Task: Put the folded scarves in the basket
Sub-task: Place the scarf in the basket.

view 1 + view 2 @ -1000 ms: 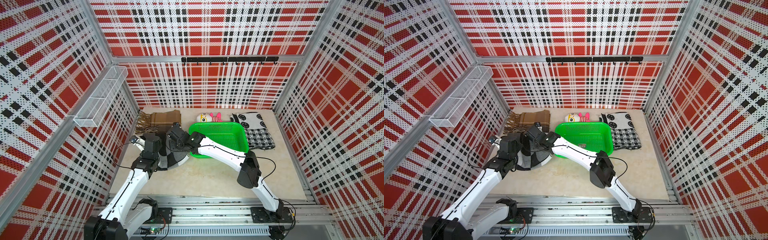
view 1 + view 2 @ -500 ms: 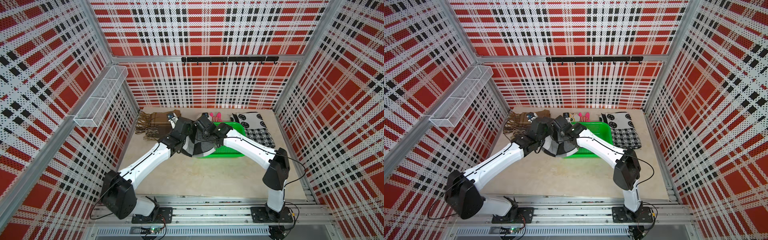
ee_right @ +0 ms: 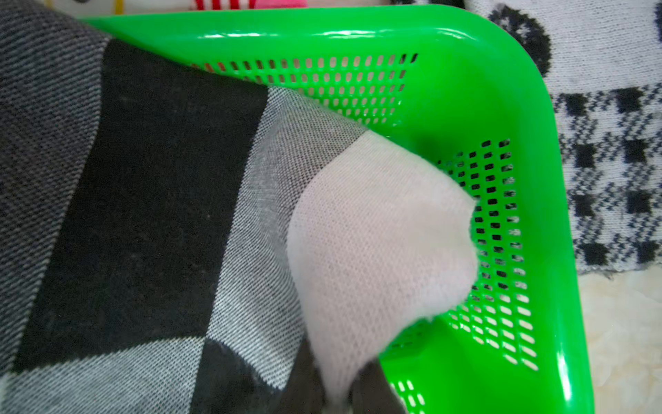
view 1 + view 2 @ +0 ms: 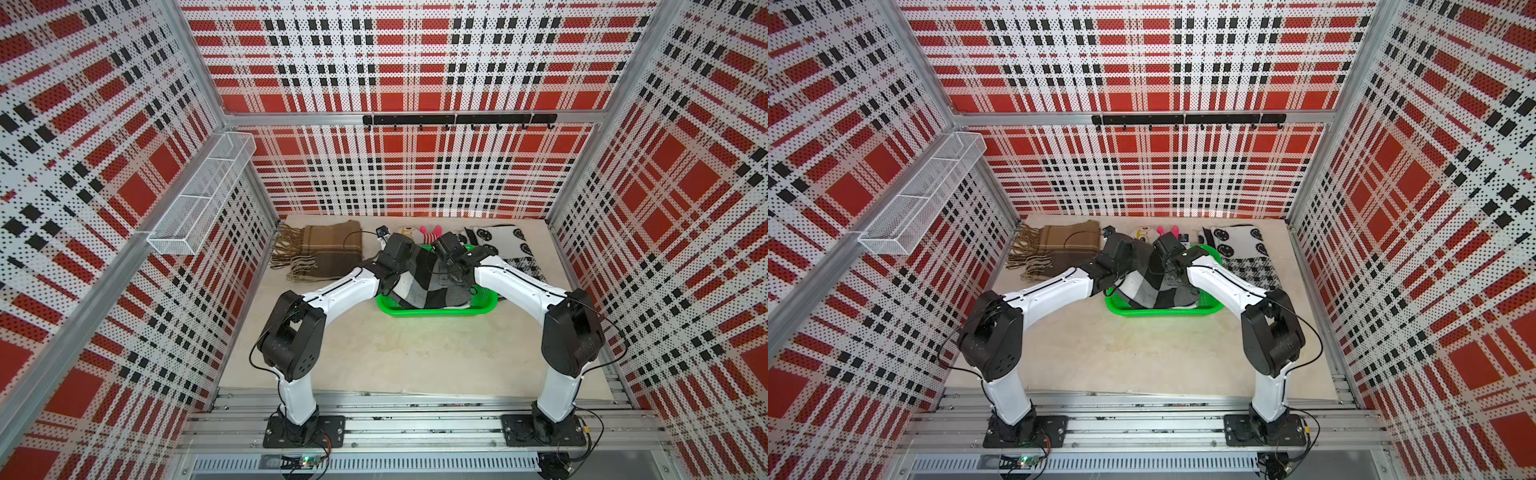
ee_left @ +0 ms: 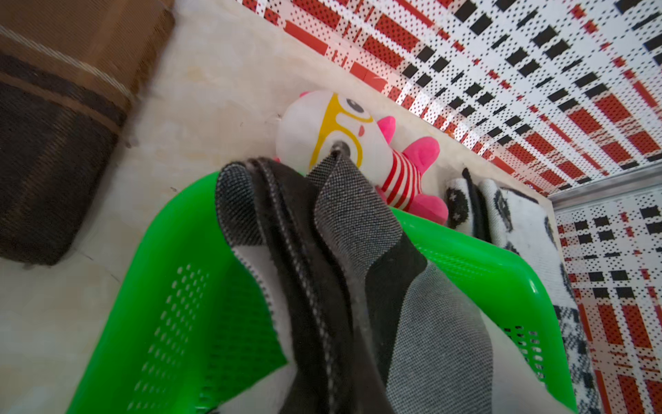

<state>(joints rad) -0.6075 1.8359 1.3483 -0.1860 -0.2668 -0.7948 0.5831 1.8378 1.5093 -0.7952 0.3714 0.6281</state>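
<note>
Both top views show left hand (image 4: 390, 279) and right hand (image 4: 448, 277) clamped on the checked scarf (image 4: 424, 286), its lower folds inside the green basket (image 4: 436, 312).

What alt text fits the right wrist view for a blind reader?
A grey, black and white checked scarf hangs into a corner of the bright green perforated basket. Outside the basket lies a black-and-white knitted cloth.

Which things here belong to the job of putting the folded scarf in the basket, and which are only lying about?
Job: grey scarf, basket.
Lying about: brown scarf, toy, patterned scarf, wire rack, hook rail.
</note>
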